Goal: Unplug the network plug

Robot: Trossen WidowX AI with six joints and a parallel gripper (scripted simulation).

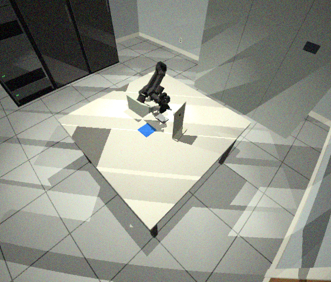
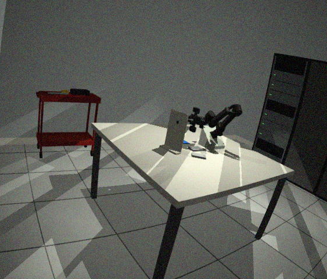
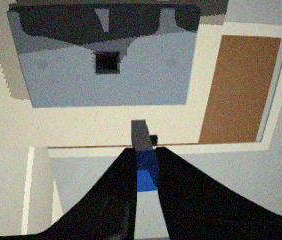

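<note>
The grey upright panel (image 1: 180, 124) (image 2: 173, 133) (image 3: 61, 80) stands on the white table (image 1: 147, 182) (image 2: 193, 176). Its socket (image 3: 107, 62) shows as an empty dark hole in the wrist view. My gripper (image 3: 144, 157) (image 1: 167, 107) (image 2: 192, 120) is shut on the small plug (image 3: 141, 135), grey at its tip and blue between the fingers. The gripper holds the plug in the air, a short way back from the panel's face. The blue marked square (image 1: 146, 130) (image 2: 185, 141) lies on the table to the left of the panel in the top view.
A tilted grey plate (image 1: 137, 106) stands by the arm's base. Small flat grey pieces (image 1: 161, 117) (image 2: 198, 154) lie on the table under the arm. A red cart (image 2: 64, 120) and dark server racks (image 1: 37, 45) (image 2: 304, 126) stand off the table.
</note>
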